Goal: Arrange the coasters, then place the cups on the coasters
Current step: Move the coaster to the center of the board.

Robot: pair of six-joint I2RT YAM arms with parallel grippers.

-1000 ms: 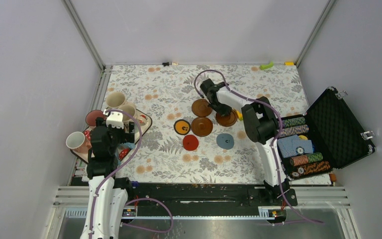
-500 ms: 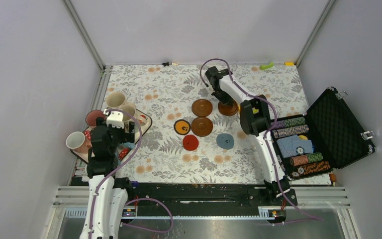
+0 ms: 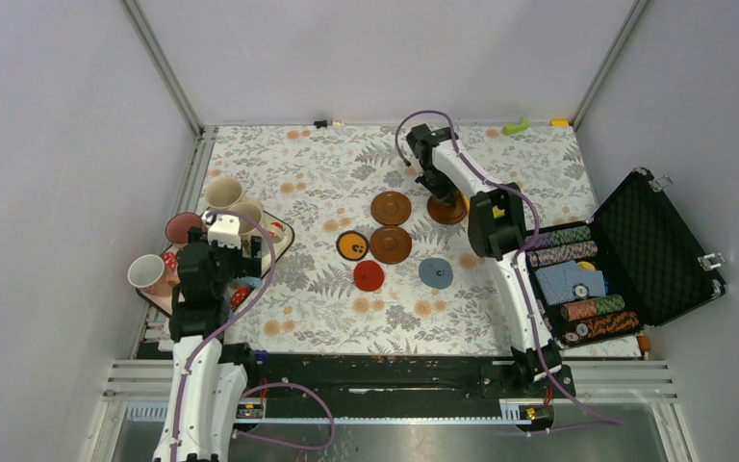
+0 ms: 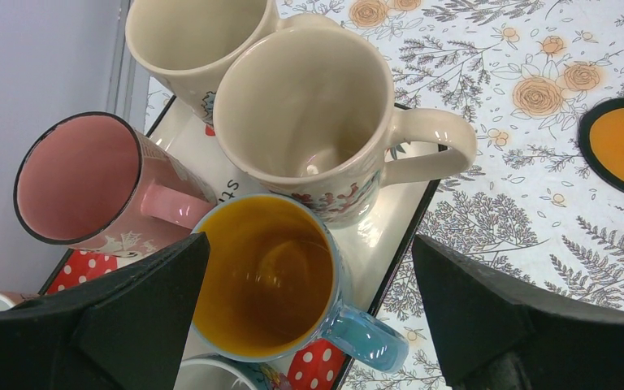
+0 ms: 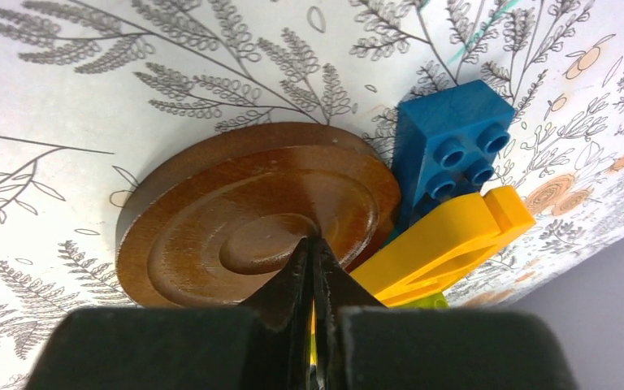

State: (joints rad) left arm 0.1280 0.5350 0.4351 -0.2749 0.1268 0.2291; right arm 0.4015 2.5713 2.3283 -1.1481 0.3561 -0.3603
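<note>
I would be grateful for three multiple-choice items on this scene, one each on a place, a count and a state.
1. Where does the blue mug stand?
A. on the tray
B. on an orange coaster
C. in the open case

2. How many dark brown coasters are in view?
A. one
B. three
C. five

3. How is the right end effector?
A. wide open
B. shut, tips at a brown coaster
C. shut on a mug

Answers:
1 A, the left wrist view shows it standing on the tray.
2 B, the top view shows two near the middle and one at the right arm's tip.
3 B, the right wrist view shows its fingers meeting at the coaster's middle.
</note>
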